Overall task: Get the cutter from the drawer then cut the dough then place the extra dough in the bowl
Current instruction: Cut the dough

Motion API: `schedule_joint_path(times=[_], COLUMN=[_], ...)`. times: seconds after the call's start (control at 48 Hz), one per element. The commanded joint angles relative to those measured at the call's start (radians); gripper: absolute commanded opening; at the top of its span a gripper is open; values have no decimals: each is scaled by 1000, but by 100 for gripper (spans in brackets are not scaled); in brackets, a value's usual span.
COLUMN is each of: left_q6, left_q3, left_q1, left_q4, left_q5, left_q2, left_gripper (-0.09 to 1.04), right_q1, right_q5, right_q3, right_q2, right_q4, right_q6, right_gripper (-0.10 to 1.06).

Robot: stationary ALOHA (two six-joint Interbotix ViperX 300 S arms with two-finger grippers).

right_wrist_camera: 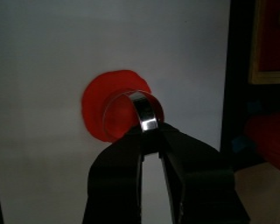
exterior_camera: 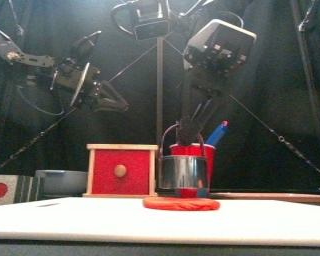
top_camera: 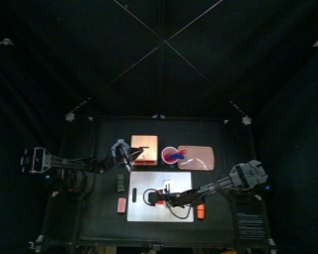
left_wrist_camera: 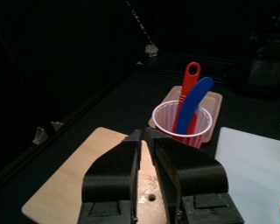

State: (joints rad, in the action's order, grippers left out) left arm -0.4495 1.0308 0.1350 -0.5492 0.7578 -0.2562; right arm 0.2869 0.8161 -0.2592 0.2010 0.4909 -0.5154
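jaws of the right gripper are clenched on the cutter at its top. that is where the wire handle is, arching up from the cutter into them. the cutter is held upright just above the dough, and in the front view it sits within the disc's outline. the dough lies flat on the white board, near its middle.

the risk, as i judge it, lies in the press and the lift. a grip on a thin wire handle lets the ring rock, so a slanted push could cut through on one side only. if the ring slides, its edge may run past the dough's rim and leave a broken crescent rather than a whole outer ring. a quick lift could bring soft dough up with the metal or drag the disc across the board.

the cutter is a short, shiny metal cylinder, thin-walled and hard. the dough is a low red disc, matte with a rounded edge, and likely soft and a little tacky. the board is flat, white and smooth.

behind it stand a glossy red cup holding a blue knife, and the pale wooden box with its red drawer front. the left gripper hangs above the box, pressed together on nothing. a grey shape left of the box looks to be the bowl, well apart from the dough.
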Motion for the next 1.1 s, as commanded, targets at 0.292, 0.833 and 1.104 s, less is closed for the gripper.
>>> schedule_joint_path(times=[0.292,0.833,1.104], left_q6=[0,0,0], left_q3=[-9,2,2], left_q1=[0,-2,-2], left_q4=[-8,-8,-8], left_q5=[2,0,0], left_q2=[-8,-8,-8], left_gripper=[57,57,57], right_q1=[6,8,6], right_q5=[-6,-12,-21], right_q3=[29,34,25], right_q2=[-2,14,28], right_q4=[3,-14,-31], right_q6=[-8,-8,-8], right_gripper=[49,49,51])
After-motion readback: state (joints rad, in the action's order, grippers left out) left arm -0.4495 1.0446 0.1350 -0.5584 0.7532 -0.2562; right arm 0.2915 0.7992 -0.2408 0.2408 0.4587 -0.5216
